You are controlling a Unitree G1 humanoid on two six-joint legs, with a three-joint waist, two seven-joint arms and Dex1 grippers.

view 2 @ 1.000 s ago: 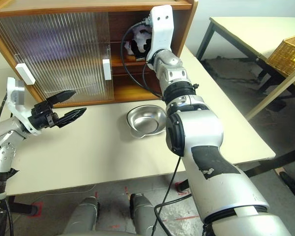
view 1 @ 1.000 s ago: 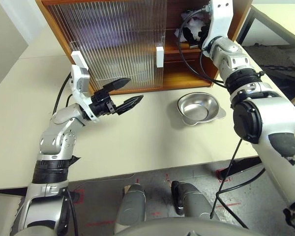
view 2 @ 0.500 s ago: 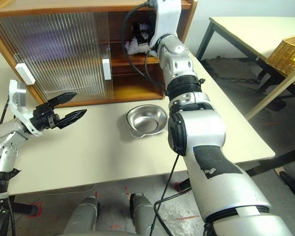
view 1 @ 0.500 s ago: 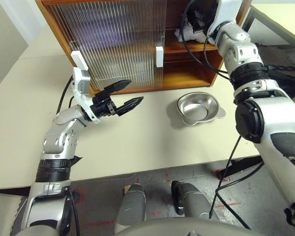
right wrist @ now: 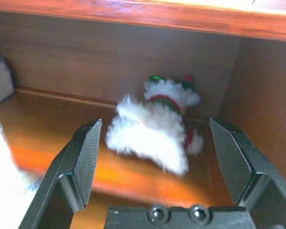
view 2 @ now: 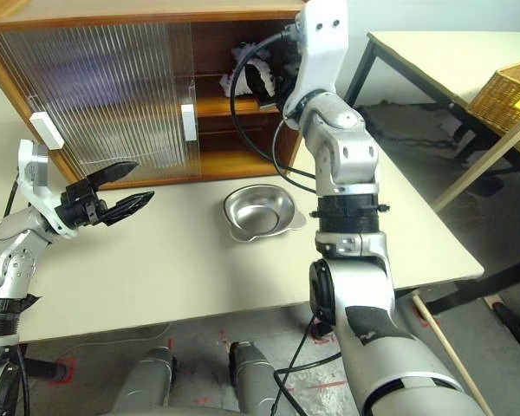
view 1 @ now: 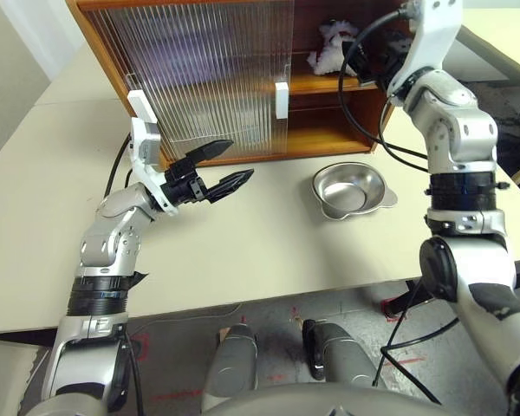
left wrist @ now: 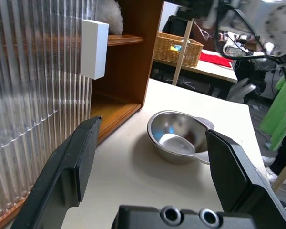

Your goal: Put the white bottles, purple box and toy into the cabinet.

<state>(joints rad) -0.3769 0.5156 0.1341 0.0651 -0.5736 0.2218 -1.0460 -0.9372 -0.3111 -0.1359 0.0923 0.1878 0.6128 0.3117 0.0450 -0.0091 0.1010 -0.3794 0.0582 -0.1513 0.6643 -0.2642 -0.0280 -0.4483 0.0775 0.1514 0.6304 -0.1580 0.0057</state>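
- Beige table (view 1: 269,251) underfoot, orange-brown cabinet (view 1: 329,130) at its far edge, ribbed sliding doors (view 1: 199,69) pushed across the robot's left part, right compartment standing open.
- Toy (right wrist: 155,126) sitting upright on the upper shelf of that open compartment, near the inner side wall, white fluff with red and green trim; seen from the head as a white tuft (view 1: 329,54).
- Right gripper (right wrist: 157,152) spread wide, empty, short of the toy and touching nothing, raised at the cabinet's open front.
- Left gripper (view 1: 218,169) likewise wide apart and empty, hovering above the table in front of the closed door.
- Steel bowl (view 1: 348,191) resting on the table just before the open compartment.
- Left wrist view adding a wicker basket (left wrist: 178,47) on another table behind, plus the door's white handle (left wrist: 94,48) close up.
- Right wrist view giving the toy's scarf and hat colours, blurred from the head.
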